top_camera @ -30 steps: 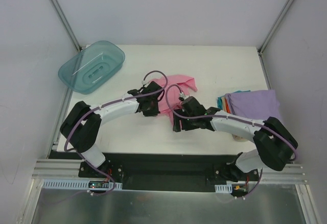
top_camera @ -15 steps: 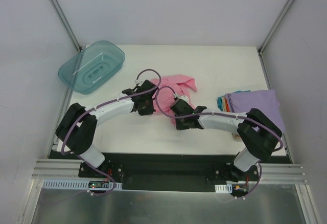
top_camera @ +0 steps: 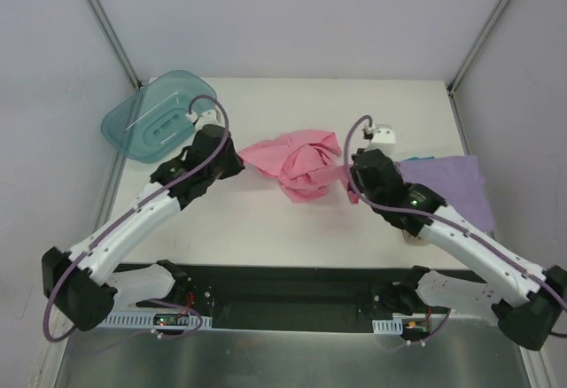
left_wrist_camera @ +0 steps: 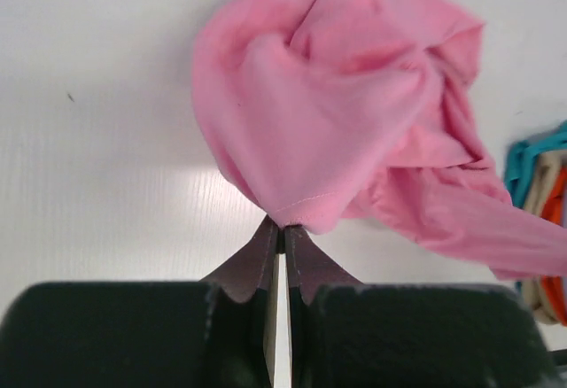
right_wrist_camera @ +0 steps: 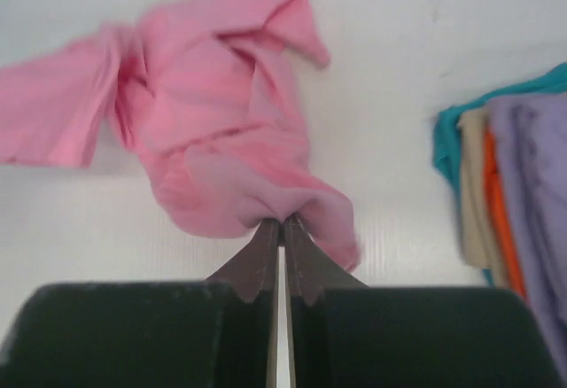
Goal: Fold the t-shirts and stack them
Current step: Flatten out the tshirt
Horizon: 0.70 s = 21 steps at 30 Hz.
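Spreading step: left jaws and right jaws each clamped on an edge of the crumpled pink t-shirt (top_camera: 297, 162) bunched between them over the table (top_camera: 266, 220), folded stack (top_camera: 438, 180) just right; next, probably draw the edges apart to flatten it.

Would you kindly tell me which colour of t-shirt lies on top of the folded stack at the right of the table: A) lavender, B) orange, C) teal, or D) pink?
A: the lavender t-shirt lies uppermost, while the teal t-shirt and the orange t-shirt show only as edges beneath it.
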Each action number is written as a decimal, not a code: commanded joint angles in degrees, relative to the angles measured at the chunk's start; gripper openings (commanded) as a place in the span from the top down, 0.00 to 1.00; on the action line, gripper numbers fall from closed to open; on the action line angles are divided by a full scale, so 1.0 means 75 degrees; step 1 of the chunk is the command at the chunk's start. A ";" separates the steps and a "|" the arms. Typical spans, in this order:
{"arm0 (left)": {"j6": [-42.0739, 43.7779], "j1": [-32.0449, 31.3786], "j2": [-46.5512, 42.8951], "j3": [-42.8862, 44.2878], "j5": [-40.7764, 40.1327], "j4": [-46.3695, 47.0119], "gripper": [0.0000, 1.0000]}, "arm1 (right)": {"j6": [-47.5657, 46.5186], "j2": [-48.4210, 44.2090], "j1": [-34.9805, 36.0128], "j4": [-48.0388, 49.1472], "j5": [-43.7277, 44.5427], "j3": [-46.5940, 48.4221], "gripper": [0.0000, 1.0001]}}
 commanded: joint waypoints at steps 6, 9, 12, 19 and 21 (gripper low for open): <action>0.0719 0.0071 -0.2784 0.1315 -0.1196 -0.0074 1.00 | -0.2154 -0.2238 -0.0439 -0.0446 0.1616 0.2178 0.99; 0.1000 0.0071 -0.3335 0.1937 -0.1195 -0.0085 1.00 | -0.2729 -0.2683 -0.0427 -0.0458 0.1676 0.3066 0.99; 0.1141 0.0071 -0.4095 0.2370 -0.1207 -0.0120 1.00 | -0.3163 -0.2965 -0.0427 -0.0527 0.1068 0.3980 0.99; 0.0919 0.0071 -0.5210 0.3004 -0.1745 -0.0471 1.00 | -0.3363 -0.2768 -0.0439 -0.1651 -0.0093 0.5997 0.99; 0.0848 0.0071 -0.5386 0.3028 -0.1921 -0.0519 1.00 | -0.3444 -0.2709 -0.0427 -0.1700 -0.0328 0.6187 0.99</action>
